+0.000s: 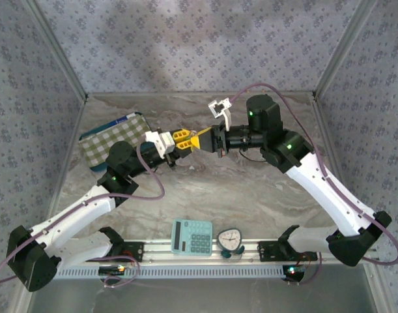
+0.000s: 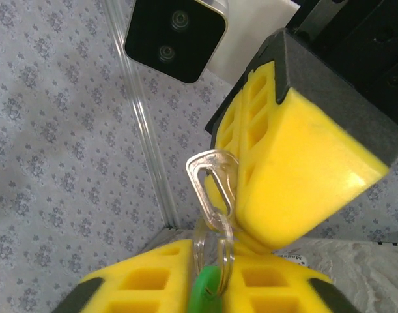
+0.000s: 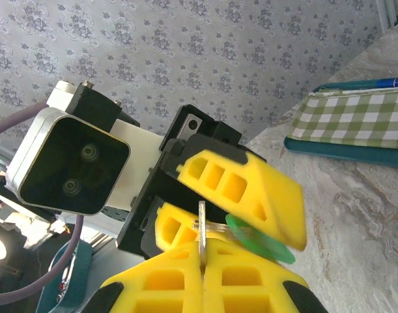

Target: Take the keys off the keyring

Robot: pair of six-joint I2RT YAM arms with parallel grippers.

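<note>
One ring (image 2: 197,251), one metal key (image 2: 197,189), one green tag (image 2: 205,293), joined in chain, held up over table (image 1: 205,195) between two grippers. Left gripper (image 2: 208,279) pinches tag. Right gripper (image 3: 202,261) squeezed tight on key. Keys: one in sight.

Both arms reached inward, elbows bent, the left gripper (image 1: 183,141) and right gripper (image 1: 199,143) meeting tip to tip, jaws closed.
</note>
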